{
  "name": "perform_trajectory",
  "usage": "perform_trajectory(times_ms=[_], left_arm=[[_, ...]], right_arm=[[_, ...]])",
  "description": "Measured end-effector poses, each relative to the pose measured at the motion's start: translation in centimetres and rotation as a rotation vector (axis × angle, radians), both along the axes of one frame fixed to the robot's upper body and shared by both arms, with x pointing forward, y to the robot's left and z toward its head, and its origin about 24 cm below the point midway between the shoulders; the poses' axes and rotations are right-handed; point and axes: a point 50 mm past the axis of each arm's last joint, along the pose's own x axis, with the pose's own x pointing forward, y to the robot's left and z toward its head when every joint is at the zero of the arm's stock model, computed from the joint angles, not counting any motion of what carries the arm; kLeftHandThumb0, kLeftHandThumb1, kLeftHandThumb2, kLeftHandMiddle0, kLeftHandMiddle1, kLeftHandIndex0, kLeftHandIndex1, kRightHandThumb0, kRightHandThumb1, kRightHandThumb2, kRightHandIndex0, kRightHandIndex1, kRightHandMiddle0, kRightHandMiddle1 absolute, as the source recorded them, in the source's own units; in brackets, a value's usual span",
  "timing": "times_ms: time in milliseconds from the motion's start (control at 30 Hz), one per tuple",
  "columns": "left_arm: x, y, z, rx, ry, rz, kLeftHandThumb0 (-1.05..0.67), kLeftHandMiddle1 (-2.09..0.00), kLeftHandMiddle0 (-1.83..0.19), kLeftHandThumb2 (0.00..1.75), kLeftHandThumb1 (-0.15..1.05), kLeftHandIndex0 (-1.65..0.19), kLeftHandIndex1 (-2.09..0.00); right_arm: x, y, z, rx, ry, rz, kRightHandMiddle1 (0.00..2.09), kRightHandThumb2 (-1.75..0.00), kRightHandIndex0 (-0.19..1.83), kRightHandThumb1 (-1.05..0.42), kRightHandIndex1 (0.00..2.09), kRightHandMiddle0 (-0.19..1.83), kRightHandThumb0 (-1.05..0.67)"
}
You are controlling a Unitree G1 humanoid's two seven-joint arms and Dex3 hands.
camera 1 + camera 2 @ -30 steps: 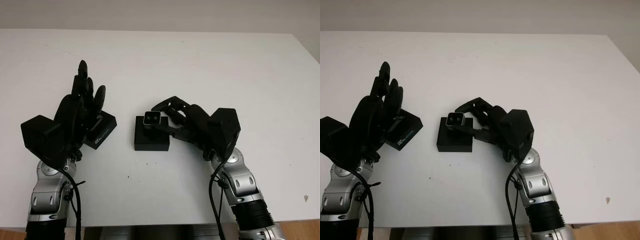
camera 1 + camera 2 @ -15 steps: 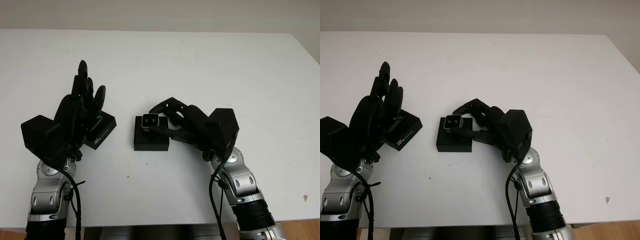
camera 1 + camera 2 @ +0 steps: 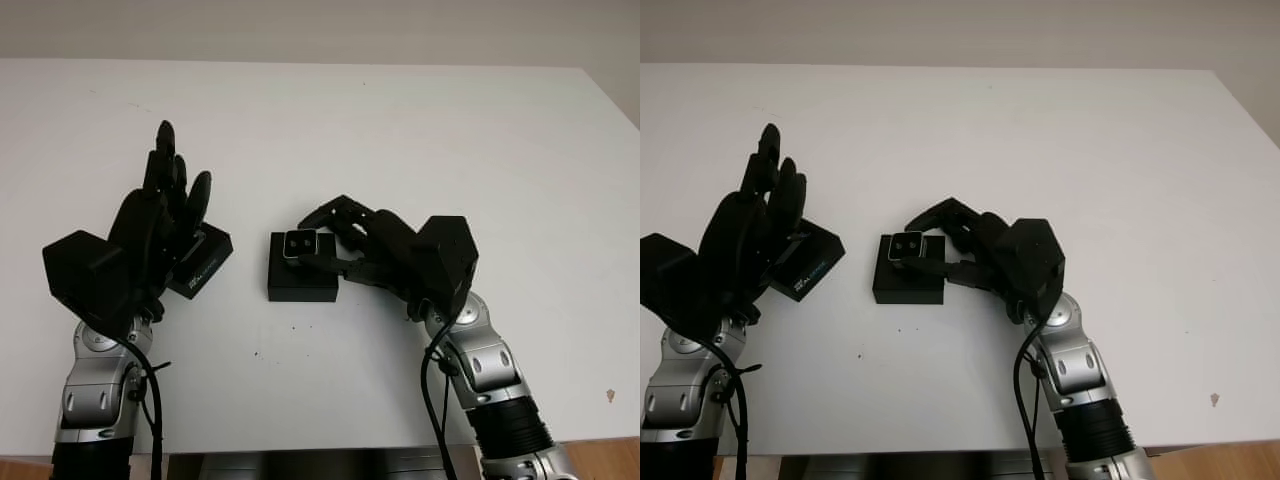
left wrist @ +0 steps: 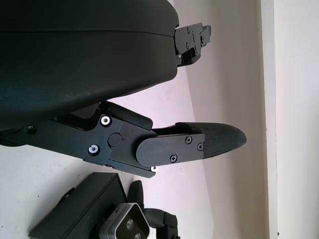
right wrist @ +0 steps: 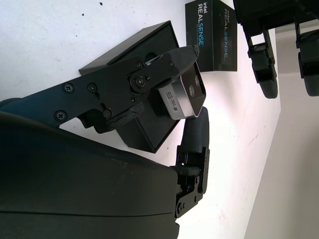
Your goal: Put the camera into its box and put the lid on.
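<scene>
A small silver-faced camera is pinched between the fingers and thumb of my right hand, which is shut on it. The hand holds it just over the far end of the open black box in the middle of the table. In the right wrist view the camera sits against the box's edge. The black lid with white lettering lies on the table to the left of the box. My left hand is open and hovers over the lid's left side.
The white table stretches wide behind and to the right of the box. Its right edge and front edge are in sight.
My right hand has kept the camera at about the same height and barely shifted it over the box. The left hand and lid have stayed put.
</scene>
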Motion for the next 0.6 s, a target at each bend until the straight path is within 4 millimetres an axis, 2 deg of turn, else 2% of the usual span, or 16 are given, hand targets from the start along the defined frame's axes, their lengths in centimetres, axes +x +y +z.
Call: perform_trajectory(times_ms=[600], left_arm=[[0.0,0.03,-0.03,-0.002,0.004,0.0,-0.73,0.0,0.19,0.48,1.05,0.19,0.0]], right_arm=[[0.02,-0.04,-0.21,-0.035,-0.018,0.047,1.64,-0.05,0.26,-0.97,0.07,0.29,-0.43]])
